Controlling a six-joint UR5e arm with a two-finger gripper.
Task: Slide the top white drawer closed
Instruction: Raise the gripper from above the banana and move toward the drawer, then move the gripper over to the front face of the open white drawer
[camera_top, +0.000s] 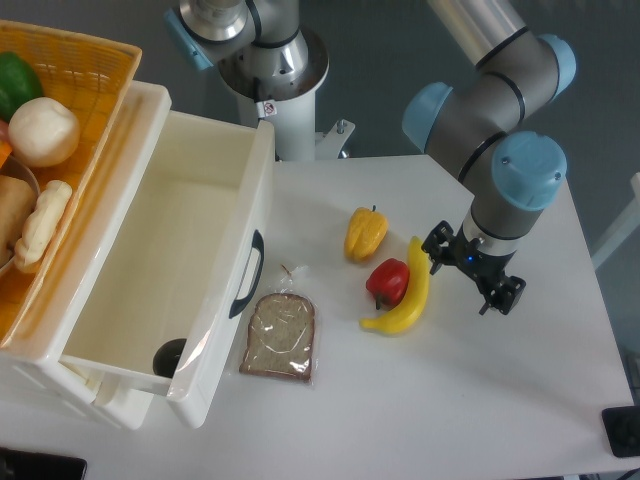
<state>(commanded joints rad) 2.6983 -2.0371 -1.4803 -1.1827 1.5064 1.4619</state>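
The top white drawer (150, 270) is pulled far out of the cabinet at the left, its deep box showing. Its dark curved handle (247, 275) faces right, toward the table. A dark round object (170, 356) lies in its front corner. My gripper (472, 270) hangs over the table at the right, well away from the drawer, just right of a banana (408, 298). Its black fingers (505, 295) stand apart, and nothing is between them.
An orange wicker basket (100, 70) with food sits on the cabinet at top left. The lower white drawer (80, 392) shows beneath. A bagged bread slice (281, 336) lies beside the handle. A yellow pepper (365, 233) and a red pepper (388, 281) lie mid-table.
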